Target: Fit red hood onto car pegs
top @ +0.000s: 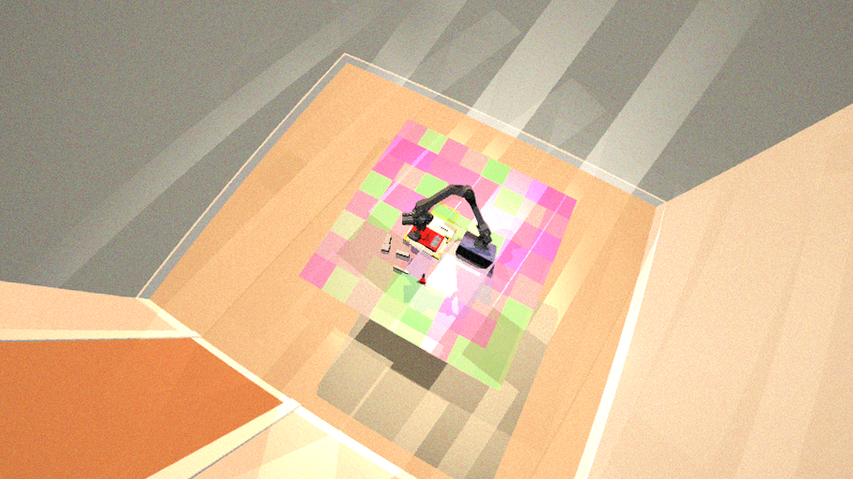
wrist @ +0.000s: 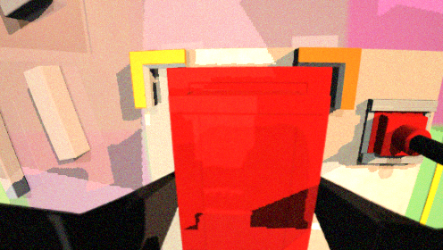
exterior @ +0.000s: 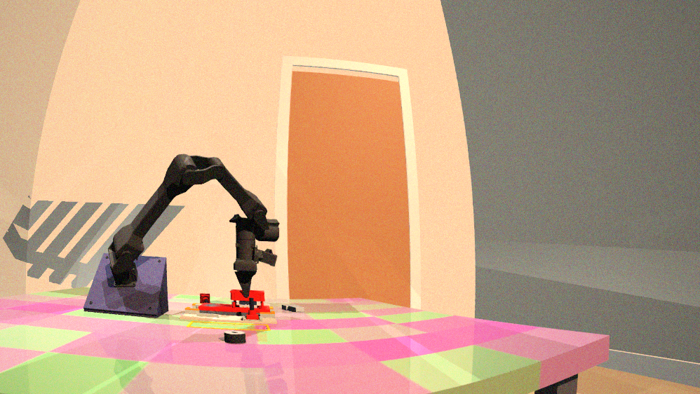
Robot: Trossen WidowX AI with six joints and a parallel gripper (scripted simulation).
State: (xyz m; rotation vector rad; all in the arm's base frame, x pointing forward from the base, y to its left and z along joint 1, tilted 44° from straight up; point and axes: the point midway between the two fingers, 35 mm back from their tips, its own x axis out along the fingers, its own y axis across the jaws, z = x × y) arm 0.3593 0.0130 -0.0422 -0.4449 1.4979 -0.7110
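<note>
My gripper [exterior: 245, 294] [wrist: 245, 179] points straight down and is shut on the red hood [exterior: 257, 294] [wrist: 241, 134], one finger on each side. The hood looks level. In the exterior view it is low over the front part of the red chassis [exterior: 212, 308], with a narrow gap between its roof part and the deck. Small uprights show in that gap; I cannot tell pegs from hood corners. The chassis lies in the pale jig [exterior: 188, 317], whose yellow corner piece [wrist: 138, 85] shows ahead of the hood in the wrist view. Engine block and corner holes are hidden.
A red block [wrist: 399, 134] with a black rod stands in a grey holder beside the hood. Pale blocks [wrist: 58, 113] [top: 402, 254] lie on the other side. A black round part [exterior: 235, 337] and a small red part [exterior: 204, 297] [top: 422, 280] lie on the table.
</note>
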